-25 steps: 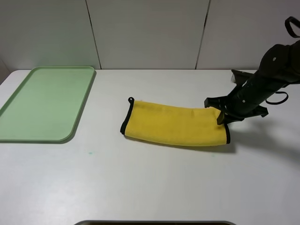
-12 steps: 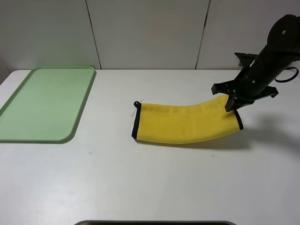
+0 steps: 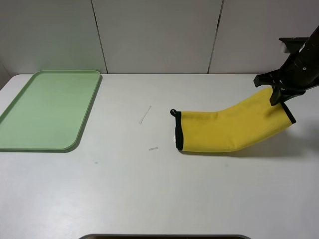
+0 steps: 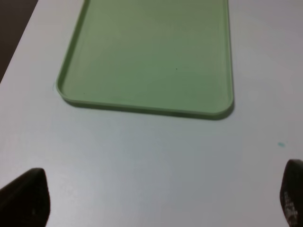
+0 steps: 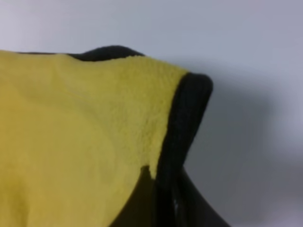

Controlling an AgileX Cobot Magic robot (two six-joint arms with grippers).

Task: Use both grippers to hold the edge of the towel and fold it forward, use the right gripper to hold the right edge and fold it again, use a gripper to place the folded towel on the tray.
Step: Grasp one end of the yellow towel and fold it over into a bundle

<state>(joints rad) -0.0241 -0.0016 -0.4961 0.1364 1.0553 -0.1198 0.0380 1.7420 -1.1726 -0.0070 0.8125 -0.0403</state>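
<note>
Right gripper [image 3: 277, 95] is clamped tight on the folded towel's [image 3: 224, 133] right end, holding it raised while the left end lies on the table [image 3: 149, 194]. Left gripper [image 4: 158, 201] hangs spread wide, empty, near the tray [image 3: 50, 109], well apart from the towel.

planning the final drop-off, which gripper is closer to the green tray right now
Left. The left gripper hangs open just before the green tray, as its wrist view shows. The right gripper is far across the table, shut on the edge of the yellow towel.
</note>
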